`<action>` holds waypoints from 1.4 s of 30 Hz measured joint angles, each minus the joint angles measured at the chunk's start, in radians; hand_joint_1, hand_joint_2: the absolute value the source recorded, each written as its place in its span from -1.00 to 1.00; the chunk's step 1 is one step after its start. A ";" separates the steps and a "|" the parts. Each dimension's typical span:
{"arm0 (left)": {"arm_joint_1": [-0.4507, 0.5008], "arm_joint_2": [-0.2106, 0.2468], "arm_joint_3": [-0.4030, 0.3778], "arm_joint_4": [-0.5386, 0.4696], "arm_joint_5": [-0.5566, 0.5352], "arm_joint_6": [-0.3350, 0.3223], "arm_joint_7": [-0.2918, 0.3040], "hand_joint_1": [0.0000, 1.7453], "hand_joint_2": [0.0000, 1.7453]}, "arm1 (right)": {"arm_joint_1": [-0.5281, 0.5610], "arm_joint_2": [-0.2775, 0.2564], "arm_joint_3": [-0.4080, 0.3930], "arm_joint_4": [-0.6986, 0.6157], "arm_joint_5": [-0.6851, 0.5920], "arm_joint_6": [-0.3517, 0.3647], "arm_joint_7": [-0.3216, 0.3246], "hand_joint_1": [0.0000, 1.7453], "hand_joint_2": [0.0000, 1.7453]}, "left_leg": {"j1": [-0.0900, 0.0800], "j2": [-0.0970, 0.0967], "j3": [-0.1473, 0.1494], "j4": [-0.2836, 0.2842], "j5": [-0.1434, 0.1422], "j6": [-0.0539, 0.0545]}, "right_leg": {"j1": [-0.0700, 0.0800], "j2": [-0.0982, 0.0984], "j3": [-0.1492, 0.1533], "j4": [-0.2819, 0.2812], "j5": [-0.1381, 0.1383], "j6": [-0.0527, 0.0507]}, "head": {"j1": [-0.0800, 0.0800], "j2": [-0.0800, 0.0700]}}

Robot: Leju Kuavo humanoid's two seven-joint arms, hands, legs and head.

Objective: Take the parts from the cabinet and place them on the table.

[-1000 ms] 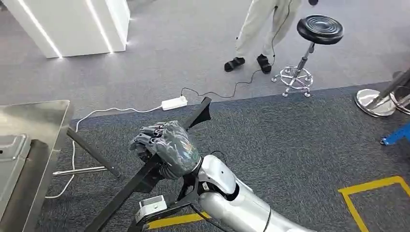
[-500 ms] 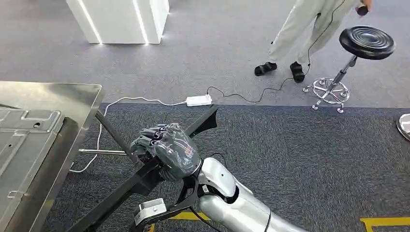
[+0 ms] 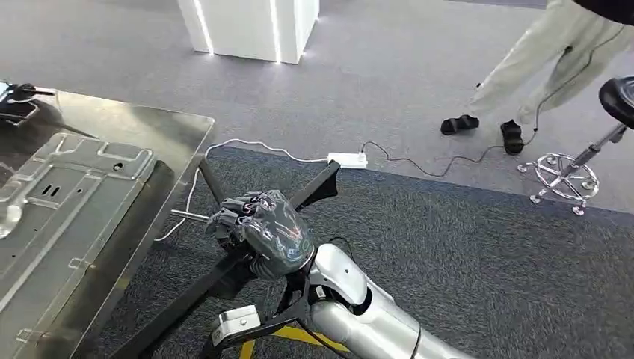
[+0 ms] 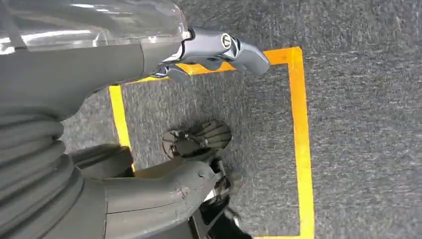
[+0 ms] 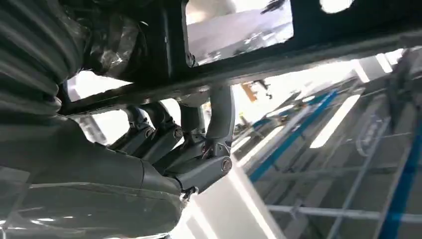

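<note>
Black frame part [image 3: 224,273] is being gripped near its middle by the right hand [image 3: 258,228], fingers wrapped around its bar, above the carpet and just beside the desk [image 3: 161,131] at 9 o'clock. The left hand [image 4: 214,50] is hanging over the floor, holding nothing, fingers loosely apart. The long part is best being carried level, with its far tip [image 3: 321,183] being watched, and being lowered beside the metal panel [image 3: 63,194], not upon it.

The worktop [image 3: 161,127] lies at nine o'clock, a sheet-metal panel [image 3: 63,194] on it; the power strip [image 3: 348,159] sits at twelve (on the floor), the stool [image 3: 579,161] at two.
</note>
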 joint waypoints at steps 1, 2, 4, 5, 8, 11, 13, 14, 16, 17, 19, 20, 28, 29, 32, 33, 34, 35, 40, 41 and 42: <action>-0.003 0.000 0.000 0.000 0.000 0.000 0.000 -1.00 1.00 | 0.000 0.000 0.000 0.000 0.000 0.000 0.000 1.00 1.00 | -0.003 -0.016 -0.007 0.010 -0.003 -0.007 | 0.000 -0.008 -0.001 -0.011 0.003 0.003 | 0.000 0.000; -0.001 0.000 0.000 0.000 0.000 0.000 0.000 -1.00 1.00 | 0.000 0.000 -0.001 0.000 0.000 0.000 0.000 1.00 1.00 | 0.002 -0.021 -0.010 0.007 -0.001 -0.014 | 0.007 -0.018 -0.002 -0.010 0.004 0.001 | 0.000 0.000; 0.004 0.000 0.000 0.000 0.001 0.000 0.000 -1.00 1.00 | -0.002 0.002 -0.001 -0.001 0.000 0.000 0.000 1.00 1.00 | 0.005 -0.037 -0.010 -0.001 0.002 -0.028 | 0.010 -0.035 0.005 -0.014 0.005 -0.011 | 0.000 0.000; 0.005 0.001 0.000 0.000 0.002 0.000 0.000 -1.00 1.00 | -0.004 0.004 -0.001 -0.001 0.000 0.000 0.000 1.00 1.00 | 0.005 -0.021 -0.012 0.006 -0.004 -0.031 | 0.003 -0.049 0.011 -0.026 0.011 -0.020 | -0.001 0.000; -0.002 -0.001 0.000 0.000 0.008 0.000 0.000 -1.00 1.00 | -0.007 0.006 -0.001 -0.001 0.000 0.000 0.000 1.00 1.00 | 0.004 0.077 -0.087 0.166 -0.089 -0.044 | 0.010 -0.087 0.020 -0.033 0.007 -0.036 | -0.001 0.000; 0.001 -0.001 0.000 0.000 0.019 -0.007 0.003 -1.00 1.00 | -0.005 0.005 -0.002 0.002 0.000 0.000 0.002 1.00 1.00 | 0.010 0.090 -0.158 0.297 -0.119 -0.052 | 0.014 -0.127 0.021 -0.032 0.001 -0.037 | -0.001 0.000; 0.004 0.000 0.000 0.000 0.019 -0.010 0.002 -1.00 1.00 | -0.005 0.005 -0.002 0.002 0.001 0.000 0.002 1.00 1.00 | 0.010 0.099 -0.098 0.177 -0.047 -0.050 | 0.014 -0.149 0.027 -0.032 -0.005 -0.034 | -0.001 0.000; 0.003 0.000 0.000 0.000 0.021 -0.010 0.001 -1.00 1.00 | -0.005 0.006 -0.002 0.002 0.002 0.000 0.002 1.00 1.00 | 0.010 0.119 -0.044 0.076 -0.003 -0.046 | 0.015 -0.161 0.033 -0.032 -0.009 -0.031 | -0.001 0.000; -0.001 -0.001 0.000 0.000 0.024 -0.010 0.001 -1.00 1.00 | -0.007 0.006 -0.003 0.002 0.002 0.000 0.002 1.00 1.00 | -0.006 0.171 -0.002 -0.003 0.002 -0.031 | 0.024 -0.179 0.041 -0.032 -0.016 -0.020 | 0.000 0.000; -0.002 -0.001 0.000 0.000 0.025 -0.010 0.000 -1.00 1.00 | -0.007 0.006 -0.005 0.002 0.002 0.000 0.002 1.00 1.00 | -0.007 0.159 -0.004 -0.002 0.003 -0.024 | 0.023 -0.186 0.041 -0.033 -0.017 -0.016 | -0.001 0.000; 0.002 0.000 0.000 0.000 0.027 -0.010 0.000 -1.00 1.00 | -0.008 0.007 -0.005 0.002 0.002 0.001 0.002 1.00 1.00 | -0.011 0.137 -0.008 -0.004 0.002 -0.016 | 0.021 -0.205 0.049 -0.038 -0.019 -0.007 | -0.001 0.000; 0.002 0.001 0.000 0.000 0.027 -0.010 0.000 -1.00 1.00 | -0.009 0.009 -0.006 0.001 0.002 0.000 0.002 1.00 1.00 | -0.005 0.124 0.003 -0.018 0.007 -0.006 | 0.025 -0.216 0.055 -0.039 -0.025 0.003 | 0.000 0.000; 0.003 0.002 0.001 0.000 0.027 -0.027 0.004 -1.00 1.00 | 0.001 0.002 -0.012 0.002 0.013 0.000 0.003 1.00 1.00 | 0.002 0.021 0.010 -0.016 0.008 0.008 | 0.007 -0.080 -0.085 0.176 -0.063 0.008 | 0.000 0.000; 0.003 0.002 0.001 0.000 0.027 -0.028 0.004 -1.00 1.00 | 0.000 0.003 -0.012 0.002 0.016 -0.001 0.003 1.00 1.00 | 0.003 0.006 0.010 -0.010 0.004 0.004 | 0.005 -0.068 -0.047 0.087 -0.010 0.007 | 0.000 0.000; 0.002 0.002 0.001 0.000 0.026 -0.031 0.006 -1.00 1.00 | 0.000 0.002 -0.012 0.001 0.019 -0.001 0.003 1.00 1.00 | 0.002 -0.026 -0.004 0.007 -0.006 -0.013 | -0.001 -0.010 -0.007 -0.007 0.009 0.005 | 0.000 0.000; 0.003 0.002 0.001 0.000 0.026 -0.031 0.006 -1.00 1.00 | 0.000 0.002 -0.012 0.002 0.022 -0.002 0.003 1.00 1.00 | 0.007 -0.033 -0.006 0.007 -0.007 -0.019 | 0.005 -0.016 -0.006 -0.007 0.008 0.001 | 0.000 0.000; 0.005 0.003 0.001 0.000 0.026 -0.031 0.008 -1.00 1.00 | -0.001 0.003 -0.012 0.001 0.030 -0.002 0.005 1.00 1.00 | 0.011 -0.042 -0.005 0.002 -0.005 -0.027 | 0.008 -0.024 -0.003 -0.007 0.008 -0.006 | 0.000 0.000; 0.006 0.003 0.001 0.000 0.025 -0.031 0.009 -1.00 1.00 | -0.002 0.004 -0.012 0.001 0.038 -0.002 0.006 1.00 1.00 | 0.009 -0.052 -0.010 0.001 -0.005 -0.033 | 0.003 -0.036 0.002 -0.018 0.012 -0.013 | 0.000 0.000; 0.002 0.005 0.001 0.000 0.019 -0.029 0.011 -1.00 1.00 | 0.000 -0.002 -0.021 -0.002 0.046 -0.006 0.009 1.00 1.00 | 0.008 0.089 -0.139 0.276 -0.142 -0.051 | 0.008 -0.109 0.017 -0.030 0.005 -0.036 | -0.001 0.000; 0.005 0.005 0.001 0.000 0.020 -0.029 0.012 -1.00 1.00 | 0.001 -0.005 -0.022 -0.002 0.048 -0.006 0.010 1.00 1.00 | 0.009 0.091 -0.158 0.311 -0.144 -0.053 | 0.009 -0.121 0.017 -0.030 0.003 -0.036 | -0.002 0.000; 0.009 0.005 0.000 0.000 0.020 -0.029 0.012 -1.00 1.00 | 0.002 -0.006 -0.023 -0.002 0.048 -0.006 0.010 1.00 1.00 | 0.010 0.092 -0.152 0.294 -0.122 -0.054 | 0.009 -0.133 0.019 -0.030 0.001 -0.035 | -0.002 0.000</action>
